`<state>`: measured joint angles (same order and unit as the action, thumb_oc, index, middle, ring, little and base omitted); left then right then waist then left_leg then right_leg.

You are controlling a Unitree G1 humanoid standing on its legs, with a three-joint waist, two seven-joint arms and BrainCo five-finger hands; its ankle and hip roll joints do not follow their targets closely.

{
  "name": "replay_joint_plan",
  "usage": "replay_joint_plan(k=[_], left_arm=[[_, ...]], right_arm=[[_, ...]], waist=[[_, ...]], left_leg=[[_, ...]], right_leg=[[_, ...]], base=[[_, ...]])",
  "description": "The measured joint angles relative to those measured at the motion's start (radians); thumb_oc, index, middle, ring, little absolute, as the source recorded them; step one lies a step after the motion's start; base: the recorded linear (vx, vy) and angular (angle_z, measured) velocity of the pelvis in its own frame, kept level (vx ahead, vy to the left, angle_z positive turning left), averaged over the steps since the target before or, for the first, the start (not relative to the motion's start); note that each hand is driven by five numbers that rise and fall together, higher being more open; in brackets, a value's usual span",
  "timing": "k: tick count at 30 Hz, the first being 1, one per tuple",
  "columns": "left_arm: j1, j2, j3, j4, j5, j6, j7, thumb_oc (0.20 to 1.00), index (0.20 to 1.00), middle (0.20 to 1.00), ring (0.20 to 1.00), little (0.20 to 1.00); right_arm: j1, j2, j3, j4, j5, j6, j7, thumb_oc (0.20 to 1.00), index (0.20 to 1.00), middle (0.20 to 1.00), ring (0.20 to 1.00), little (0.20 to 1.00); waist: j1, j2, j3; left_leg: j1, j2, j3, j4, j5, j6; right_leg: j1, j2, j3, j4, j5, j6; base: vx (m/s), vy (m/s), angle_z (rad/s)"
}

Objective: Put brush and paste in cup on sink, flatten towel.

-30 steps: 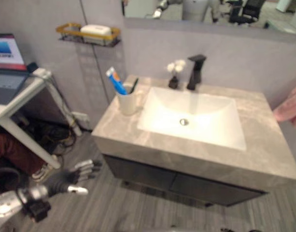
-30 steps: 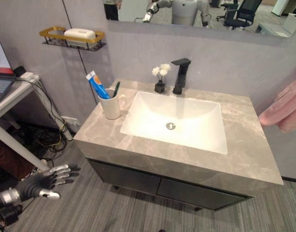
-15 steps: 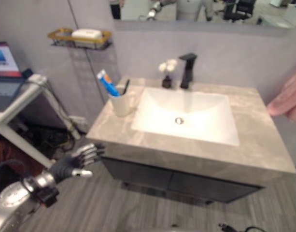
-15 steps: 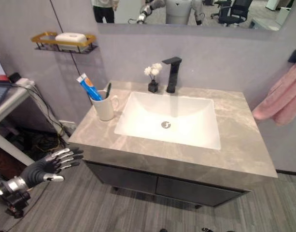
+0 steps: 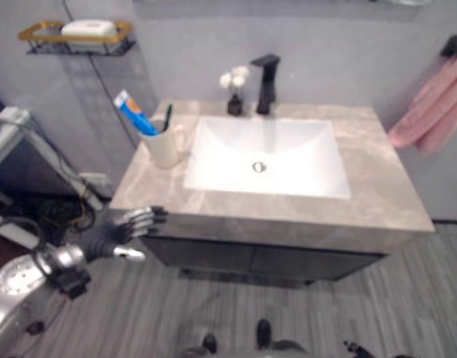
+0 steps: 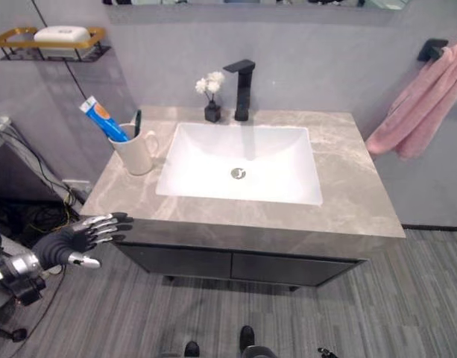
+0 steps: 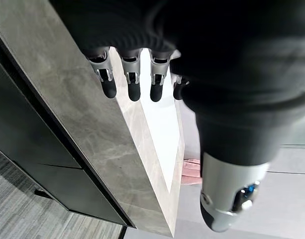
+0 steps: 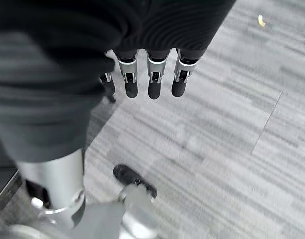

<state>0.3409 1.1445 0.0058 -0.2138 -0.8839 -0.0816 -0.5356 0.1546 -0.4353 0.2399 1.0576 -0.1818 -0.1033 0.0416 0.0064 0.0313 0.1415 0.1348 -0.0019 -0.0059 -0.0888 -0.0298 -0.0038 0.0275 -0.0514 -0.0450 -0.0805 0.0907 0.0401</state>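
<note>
We are judging the cup step finished: beyond our left hand (image 6: pixel 77 240), up on the counter (image 6: pixel 347 186), the cup (image 6: pixel 137 151) is already holding the brush (image 6: pixel 136 121) and paste (image 6: pixel 103 120). Far off to that hand's right, the pink towel (image 6: pixel 411 112) is hanging bunched, so flattening it comes next, calling for a long reach. Our left hand is hovering empty, fingers straight, by the counter's front edge. Our right hand (image 8: pixel 142 74) is hanging relaxed, holding nothing.

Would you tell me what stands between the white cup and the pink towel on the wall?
The white basin, with the black faucet and a small flower vase behind it, lies between the cup and the towel, in both eye views.
</note>
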Motion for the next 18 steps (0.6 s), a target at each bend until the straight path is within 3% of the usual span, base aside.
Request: replay_joint_plan(k=[6,15,18], left_arm=[[0.008,-0.003,0.051,-0.003,0.000,-0.002,0.001,1.000,1.000,1.000,1.000,1.000],[0.028,-0.018,0.198,0.034,0.040,-0.064,0.058,1.000,1.000,1.000,1.000,1.000],[0.030,-0.030,0.204,0.049,0.051,-0.069,0.075,1.000,1.000,1.000,1.000,1.000]], right_arm=[[-0.012,0.003,0.020,-0.038,-0.055,0.001,0.021,1.000,1.000,1.000,1.000,1.000],[0.015,0.014,0.009,-0.020,-0.054,0.004,0.026,1.000,1.000,1.000,1.000,1.000],[0.017,0.017,0.003,-0.020,-0.054,0.004,0.026,1.000,1.000,1.000,1.000,1.000]], waist=[[0.002,0.016,-0.021],[0.030,-0.022,-0.042],[0.033,-0.028,-0.048]], left_leg=[[0.019,-0.034,0.041,-0.011,-0.003,0.028],[0.022,-0.043,0.049,-0.011,-0.015,0.039],[0.021,-0.043,0.049,-0.015,-0.016,0.038]], right_leg=[[-0.001,-0.029,0.034,-0.004,0.011,0.021],[-0.001,-0.039,0.046,-0.011,0.001,0.038],[-0.002,-0.039,0.045,-0.012,0.000,0.039]], base=[[0.03,0.214,-0.19],[0.07,0.064,-0.02],[0.09,0.020,0.00]])
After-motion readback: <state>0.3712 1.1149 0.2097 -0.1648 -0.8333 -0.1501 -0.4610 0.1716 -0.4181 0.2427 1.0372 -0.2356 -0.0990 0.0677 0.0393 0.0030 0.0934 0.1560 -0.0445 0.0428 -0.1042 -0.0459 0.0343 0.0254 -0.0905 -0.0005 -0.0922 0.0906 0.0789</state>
